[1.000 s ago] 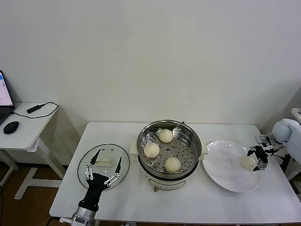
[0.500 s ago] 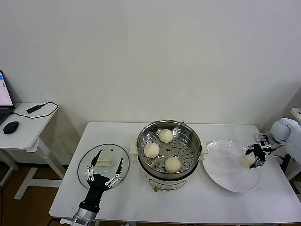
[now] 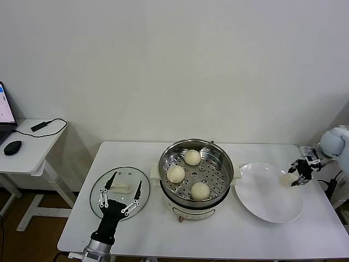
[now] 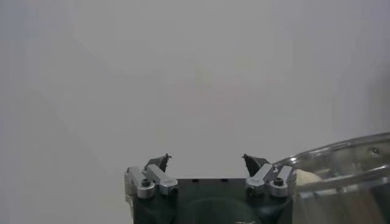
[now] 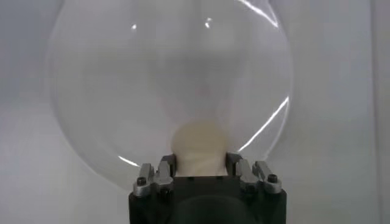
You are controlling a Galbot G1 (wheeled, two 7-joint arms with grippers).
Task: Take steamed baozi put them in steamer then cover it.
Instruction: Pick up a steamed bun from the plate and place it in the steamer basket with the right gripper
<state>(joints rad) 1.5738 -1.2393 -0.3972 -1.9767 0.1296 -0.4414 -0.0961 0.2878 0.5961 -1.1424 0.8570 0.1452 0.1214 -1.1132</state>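
Baozi [image 5: 198,146] in right pincer [image 5: 200,172] above plate [image 5: 109,91]

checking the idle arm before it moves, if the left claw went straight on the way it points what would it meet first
Probably the wall: the open left claw hovers over the glass lid in the head view, pointing across it toward the table's far edge. Its height above the lid is unclear.

glass lid [image 3: 121,188] on table [image 3: 218,234] | white plate [image 3: 262,202] | side desk [image 3: 27,150]: mouse [image 3: 12,147]

steamer [image 3: 196,176] between lid [image 3: 120,191] and plate [image 3: 267,192]
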